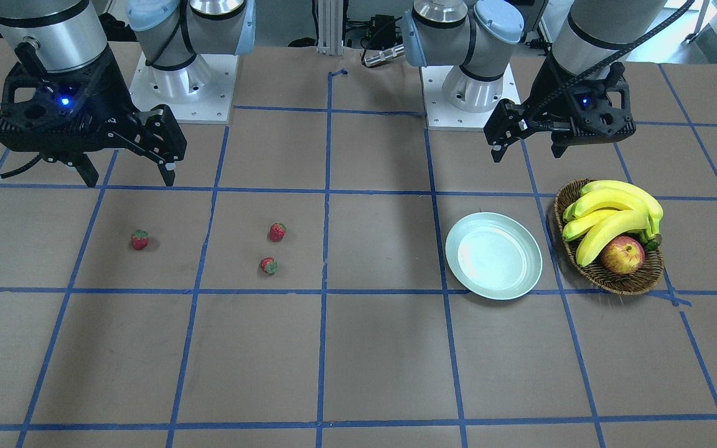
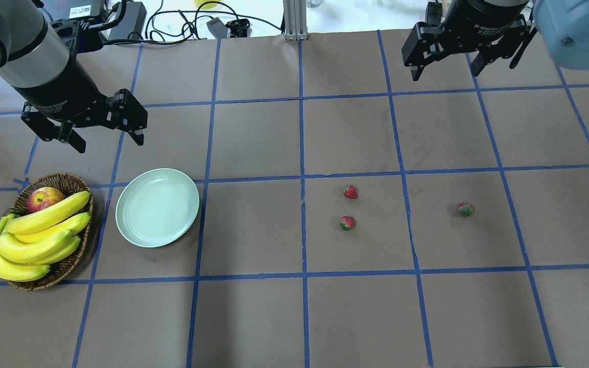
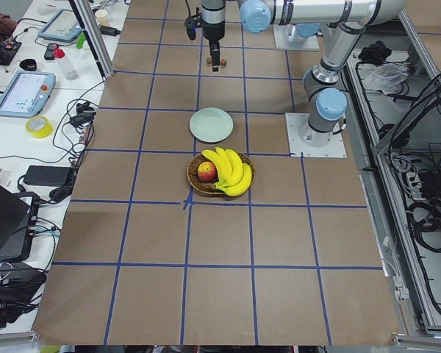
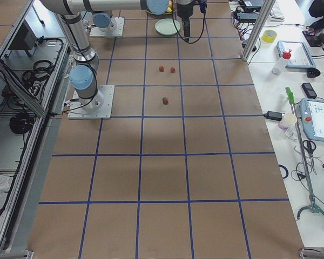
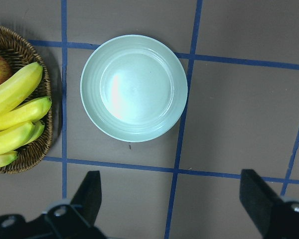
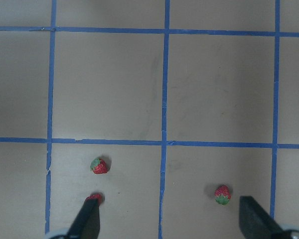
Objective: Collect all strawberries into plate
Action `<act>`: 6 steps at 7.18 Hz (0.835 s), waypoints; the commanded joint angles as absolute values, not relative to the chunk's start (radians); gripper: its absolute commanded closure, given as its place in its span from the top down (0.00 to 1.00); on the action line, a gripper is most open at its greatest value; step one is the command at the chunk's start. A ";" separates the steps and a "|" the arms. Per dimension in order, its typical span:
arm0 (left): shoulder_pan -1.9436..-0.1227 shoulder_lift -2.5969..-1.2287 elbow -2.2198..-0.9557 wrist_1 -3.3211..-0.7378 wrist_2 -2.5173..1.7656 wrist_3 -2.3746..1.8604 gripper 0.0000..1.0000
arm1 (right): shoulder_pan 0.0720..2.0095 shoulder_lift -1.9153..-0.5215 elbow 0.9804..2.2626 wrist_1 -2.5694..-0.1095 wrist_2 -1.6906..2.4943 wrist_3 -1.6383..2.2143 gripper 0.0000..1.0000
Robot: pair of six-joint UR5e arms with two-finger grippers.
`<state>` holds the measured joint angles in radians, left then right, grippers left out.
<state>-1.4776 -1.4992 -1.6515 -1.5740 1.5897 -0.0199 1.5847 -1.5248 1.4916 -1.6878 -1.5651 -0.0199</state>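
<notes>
Three small red strawberries lie on the brown table: two close together [image 2: 350, 191] [image 2: 347, 223] and one apart [image 2: 466, 209]. They also show in the front view [image 1: 277, 231] [image 1: 268, 266] [image 1: 140, 239] and the right wrist view [image 6: 99, 166] [image 6: 222, 194]. The pale green plate [image 2: 157, 207] is empty; it shows in the left wrist view [image 5: 134, 87]. My left gripper [image 2: 108, 142] is open and empty, raised beyond the plate. My right gripper [image 2: 448, 70] is open and empty, raised well beyond the strawberries.
A wicker basket [image 2: 69, 180] with bananas [image 2: 34, 240] and an apple [image 2: 44, 198] stands left of the plate, close to it. Blue tape lines grid the table. Cables and boxes lie along the far edge [image 2: 172, 20].
</notes>
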 commanded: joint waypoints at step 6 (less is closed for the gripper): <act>-1.477 -1.471 -1.646 -1.572 1.592 -0.017 1.00 | 1.617 -1.441 1.633 -1.693 -1.519 0.102 1.00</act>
<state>-1.4771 -1.4774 -1.6446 -1.5724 1.5921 -0.0180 1.5997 -1.4582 1.5809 -1.6850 -1.5422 0.0368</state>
